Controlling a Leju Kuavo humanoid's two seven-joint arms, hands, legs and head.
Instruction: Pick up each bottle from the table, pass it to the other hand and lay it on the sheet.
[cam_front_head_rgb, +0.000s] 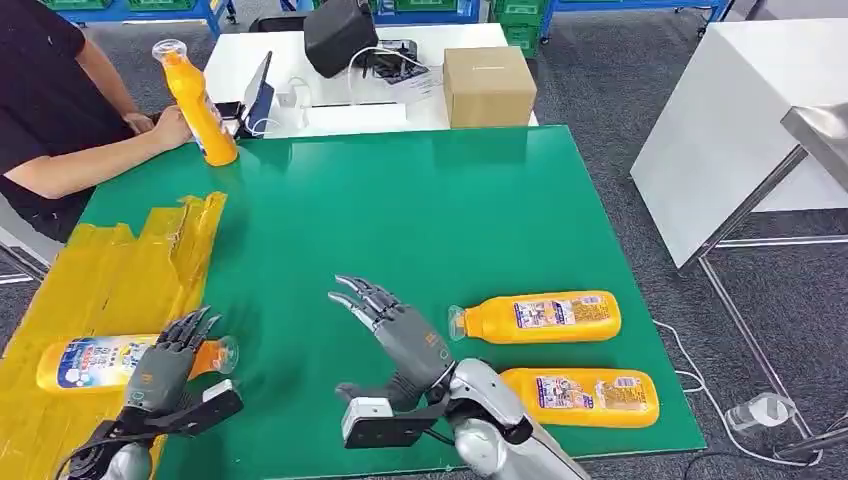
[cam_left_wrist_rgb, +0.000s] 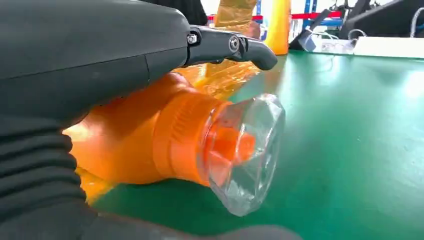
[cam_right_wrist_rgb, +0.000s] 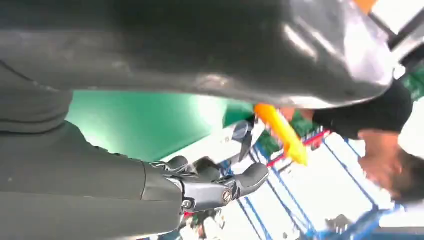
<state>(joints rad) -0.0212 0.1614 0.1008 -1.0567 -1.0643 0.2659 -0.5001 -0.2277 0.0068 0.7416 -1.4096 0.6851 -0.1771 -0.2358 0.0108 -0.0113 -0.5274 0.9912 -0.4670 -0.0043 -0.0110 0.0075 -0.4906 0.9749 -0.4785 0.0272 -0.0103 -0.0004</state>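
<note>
An orange bottle (cam_front_head_rgb: 90, 362) with a blue-and-white label lies on the yellow sheet (cam_front_head_rgb: 110, 270), its clear cap (cam_front_head_rgb: 222, 352) reaching onto the green table (cam_front_head_rgb: 420, 210). My left hand (cam_front_head_rgb: 165, 368) hovers just over its neck with fingers stretched out, not wrapped around it; the left wrist view shows the neck (cam_left_wrist_rgb: 165, 135) and cap (cam_left_wrist_rgb: 245, 150) under my left hand (cam_left_wrist_rgb: 90, 55). My right hand (cam_front_head_rgb: 395, 325) is raised over the table with fingers spread, holding nothing. Two more orange bottles lie to its right, one (cam_front_head_rgb: 540, 317) nearer and one (cam_front_head_rgb: 580, 395) by the front edge.
At the far left corner a person (cam_front_head_rgb: 50, 110) steadies an upright orange bottle (cam_front_head_rgb: 195, 100). Behind the green table a white desk carries a cardboard box (cam_front_head_rgb: 488, 85), a black bag (cam_front_head_rgb: 340, 35) and cables. A white table (cam_front_head_rgb: 730, 120) stands at the right.
</note>
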